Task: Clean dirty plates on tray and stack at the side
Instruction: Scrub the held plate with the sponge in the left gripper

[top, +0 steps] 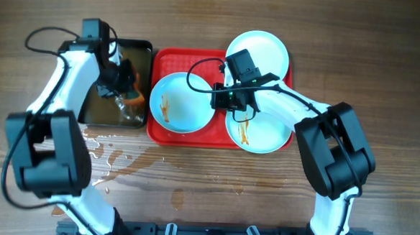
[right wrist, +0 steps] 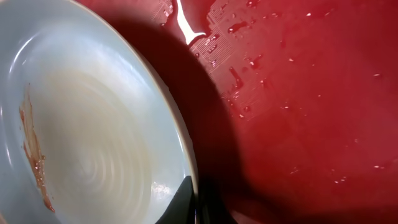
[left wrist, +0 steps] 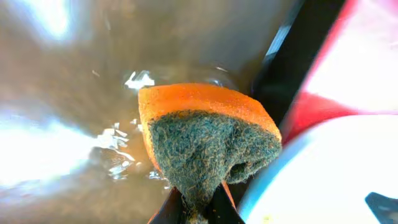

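Note:
The red tray lies mid-table with three pale plates on it. The left plate has an orange streak, as does the front right plate. The back right plate looks clean. My right gripper is shut on the left plate's right rim; in the right wrist view the rim runs between the fingers above the tray. My left gripper is shut on an orange sponge with a green scouring face over the pan's brown water; its fingers pinch the pad.
A black pan of brownish water sits against the tray's left side; its rim shows in the left wrist view beside the tray and a plate. Water is spilled on the wooden table in front of the pan.

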